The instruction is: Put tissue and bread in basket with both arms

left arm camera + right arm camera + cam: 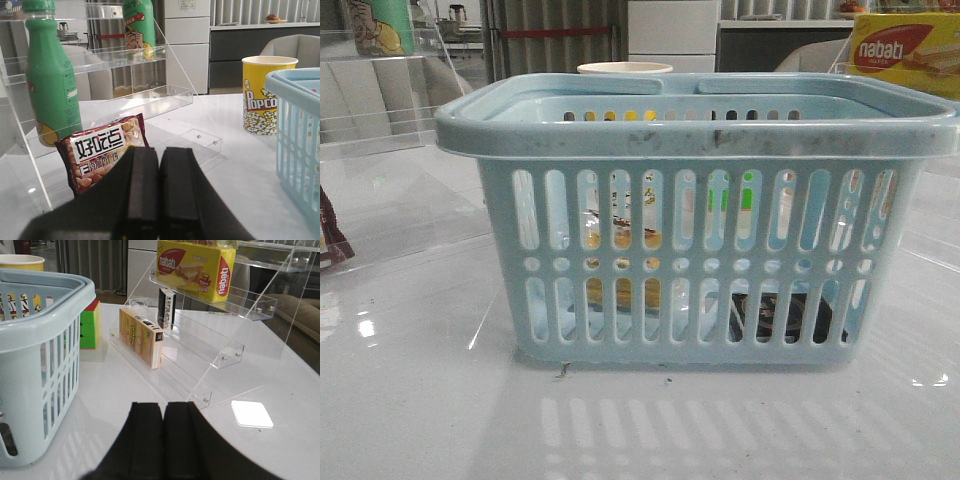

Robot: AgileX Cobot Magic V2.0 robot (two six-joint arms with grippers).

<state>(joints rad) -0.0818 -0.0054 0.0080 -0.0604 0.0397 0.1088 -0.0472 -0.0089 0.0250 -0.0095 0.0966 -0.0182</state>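
Pale-blue basket (700, 130) already holds bread (620, 235) and tissue (785, 315); both pincers, left (159, 200) and right (164, 440), are closed, empty; rim beside each could be clipped on retraction.

Mock shop in office: acrylic shelves (210, 335), snacks, sofa (300, 310) behind.

Front close, low; wrists flank shared basket (700, 215)

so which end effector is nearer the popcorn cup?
Left, as far as I can judge. The left end effector faces the popcorn cup across open table; from the right end effector it sits beyond the basket.
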